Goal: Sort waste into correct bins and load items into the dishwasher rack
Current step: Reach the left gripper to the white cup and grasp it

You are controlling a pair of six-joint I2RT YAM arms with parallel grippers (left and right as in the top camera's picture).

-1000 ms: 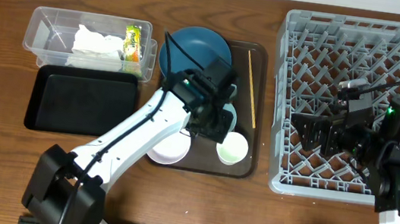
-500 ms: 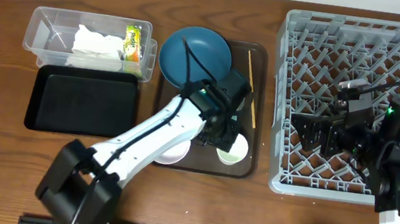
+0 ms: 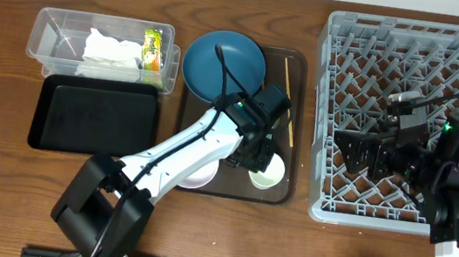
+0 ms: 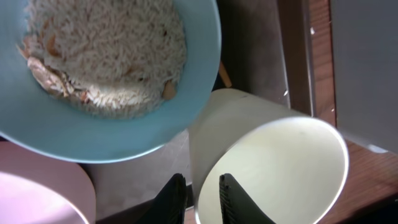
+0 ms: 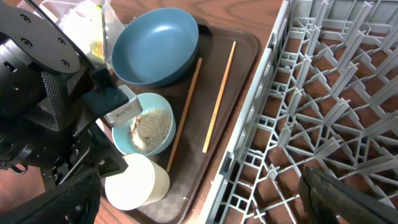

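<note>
The left gripper (image 4: 200, 190) has its jaws drawn narrow astride the near rim of the white cylindrical cup (image 4: 273, 162) — one finger inside the wall, one outside; whether they have bitten down yet cannot be told from the wrist view. The step in hand looks to be taking this cup for the large light-grey plastic dishwasher rack (image 3: 415, 46). The next move calls for a firm pinch on the thin wall, then a straight lift clear of the small pale blue bowl (image 4: 81, 130); this stands close against the cup, touching or not I cannot say, and holds beige rice-like food crumbs (image 4: 106, 50). The cup stands upright, smooth and apparently empty, at the near right corner of the dark brown serving tray (image 3: 299, 76); the two thin wooden chopsticks (image 5: 217, 93) lie beyond it, and the large dark blue bowl (image 5: 155, 46) sits at the tray's far end. The right gripper (image 5: 202, 199) hangs over the rack's edge, jaws spread wide and holding nothing — free, I judge, to wait.
</note>
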